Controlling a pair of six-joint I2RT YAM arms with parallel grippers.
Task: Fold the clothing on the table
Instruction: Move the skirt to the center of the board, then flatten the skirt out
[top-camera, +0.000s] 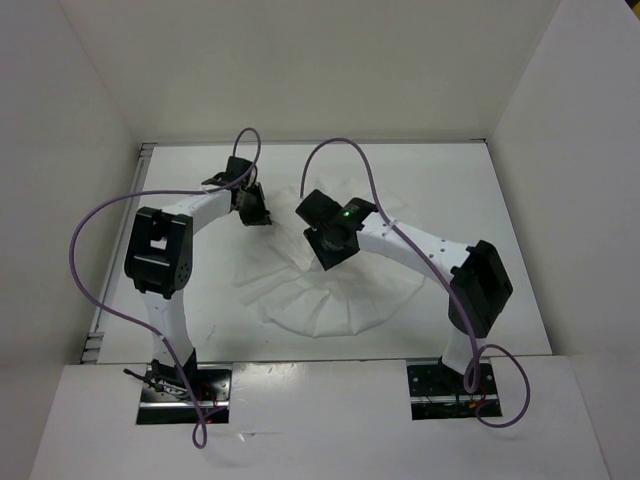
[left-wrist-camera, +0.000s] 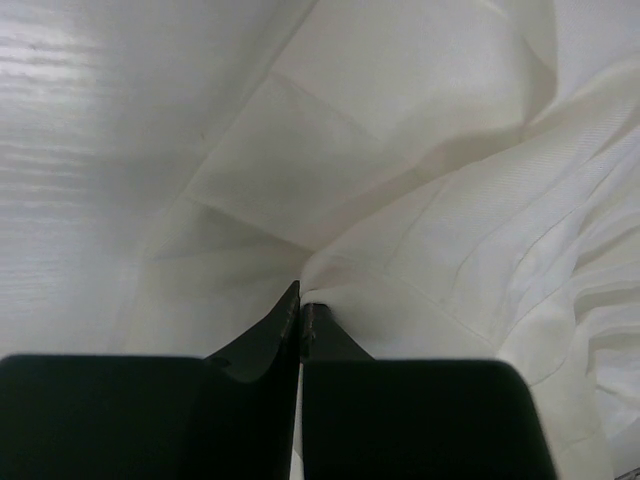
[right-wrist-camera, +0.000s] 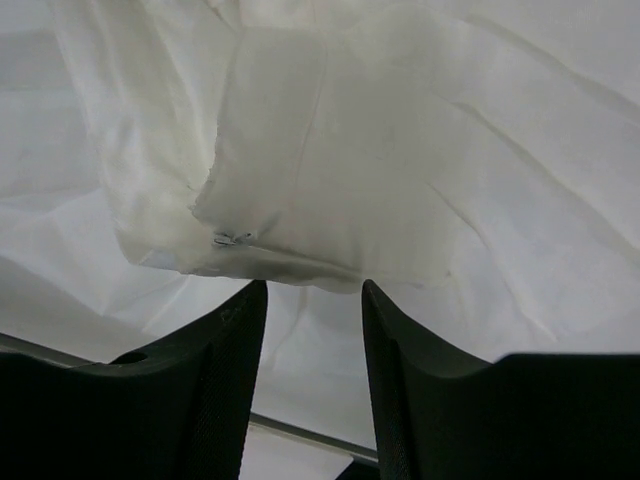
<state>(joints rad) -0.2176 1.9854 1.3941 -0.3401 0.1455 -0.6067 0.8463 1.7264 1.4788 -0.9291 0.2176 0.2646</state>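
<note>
Beneath the right tool (right-wrist-camera: 314, 288), clothing (right-wrist-camera: 400, 180)

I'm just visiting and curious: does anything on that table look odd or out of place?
Only the clothing: it lies rumpled and fanned out, not flat, with an edge doubled over in front of the open right tool. The left tool pinches a bunched fold. Nothing looks torn or spilled.

Top view is bright with flat, diffuse light from above. White table (top-camera: 500, 200) and walls (top-camera: 300, 60) are near blown out, and the white clothing (top-camera: 320, 300) shows low contrast against them. Faint soft shadows fall beside left arm (top-camera: 165, 250) and right arm (top-camera: 420, 250). Left wrist view: streaky glare on table upper left; left gripper (left-wrist-camera: 301, 300) black, blurred. Right wrist view: cloth fairly sharp; right gripper (right-wrist-camera: 313, 285) dark, soft-edged; shade under the fold.
</note>
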